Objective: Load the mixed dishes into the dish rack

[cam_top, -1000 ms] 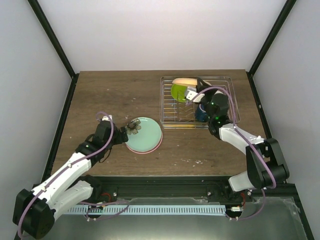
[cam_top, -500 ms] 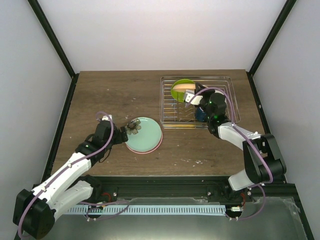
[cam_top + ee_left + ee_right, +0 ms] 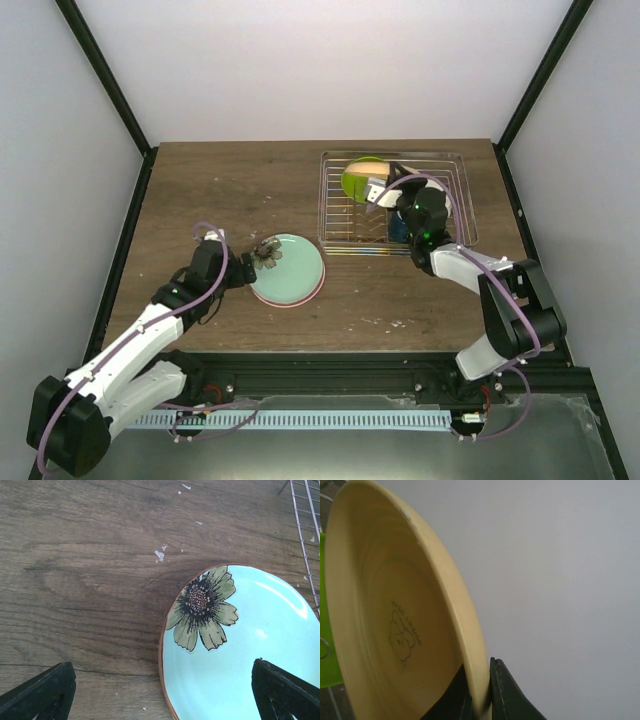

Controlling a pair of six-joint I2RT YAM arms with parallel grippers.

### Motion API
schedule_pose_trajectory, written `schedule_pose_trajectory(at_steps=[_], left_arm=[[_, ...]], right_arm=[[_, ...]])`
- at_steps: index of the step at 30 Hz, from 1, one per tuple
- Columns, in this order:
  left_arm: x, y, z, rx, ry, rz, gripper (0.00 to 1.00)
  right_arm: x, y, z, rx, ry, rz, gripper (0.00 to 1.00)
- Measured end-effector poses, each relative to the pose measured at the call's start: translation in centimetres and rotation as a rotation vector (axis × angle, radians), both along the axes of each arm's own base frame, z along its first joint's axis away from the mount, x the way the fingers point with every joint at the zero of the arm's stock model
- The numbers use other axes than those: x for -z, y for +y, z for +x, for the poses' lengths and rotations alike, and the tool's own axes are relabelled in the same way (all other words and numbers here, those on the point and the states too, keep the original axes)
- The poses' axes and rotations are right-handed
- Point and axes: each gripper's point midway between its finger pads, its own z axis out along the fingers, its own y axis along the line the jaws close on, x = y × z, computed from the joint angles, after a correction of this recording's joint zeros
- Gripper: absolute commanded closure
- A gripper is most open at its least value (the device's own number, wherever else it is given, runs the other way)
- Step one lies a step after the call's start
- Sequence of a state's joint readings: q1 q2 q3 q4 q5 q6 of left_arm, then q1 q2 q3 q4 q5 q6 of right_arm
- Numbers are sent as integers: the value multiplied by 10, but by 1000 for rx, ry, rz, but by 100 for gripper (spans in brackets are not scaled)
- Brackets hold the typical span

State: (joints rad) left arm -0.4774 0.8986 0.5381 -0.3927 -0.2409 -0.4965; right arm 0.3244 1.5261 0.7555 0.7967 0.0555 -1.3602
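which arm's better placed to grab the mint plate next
Left. The left gripper has its open jaws framing the mint plate rim on the table; the right gripper is shut on the yellow plate over the dish rack.

Left arm (image 3: 140, 335), right arm (image 3: 470, 265): white shells, black joints. Purple cables (image 3: 205, 232) are looped behind left pincer (image 3: 264, 252), right pincer (image 3: 374, 190); fingers (image 3: 40, 695) are black.

Mint plate (image 3: 260, 650), green-black flower print (image 3: 200, 607); pale yellow plate (image 3: 385, 605); lime green plate (image 3: 354, 185).
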Motion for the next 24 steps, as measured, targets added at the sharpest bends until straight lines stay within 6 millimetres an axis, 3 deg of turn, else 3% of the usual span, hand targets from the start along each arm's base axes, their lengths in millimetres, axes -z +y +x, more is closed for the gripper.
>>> schedule_pose_trajectory(at_steps=[10,16,24], left_arm=[[0,-2,1,5,-2,-6,3],[-3,-2,1,6,-10,-12,3],[-7,-2,0,7,-26,-22,3]], right_arm=[[-14,10,-4,16,-72,-10,99],[-21,21,-16,-16,-52,6,99],[-13,32,-24,-34,-13,5,99]])
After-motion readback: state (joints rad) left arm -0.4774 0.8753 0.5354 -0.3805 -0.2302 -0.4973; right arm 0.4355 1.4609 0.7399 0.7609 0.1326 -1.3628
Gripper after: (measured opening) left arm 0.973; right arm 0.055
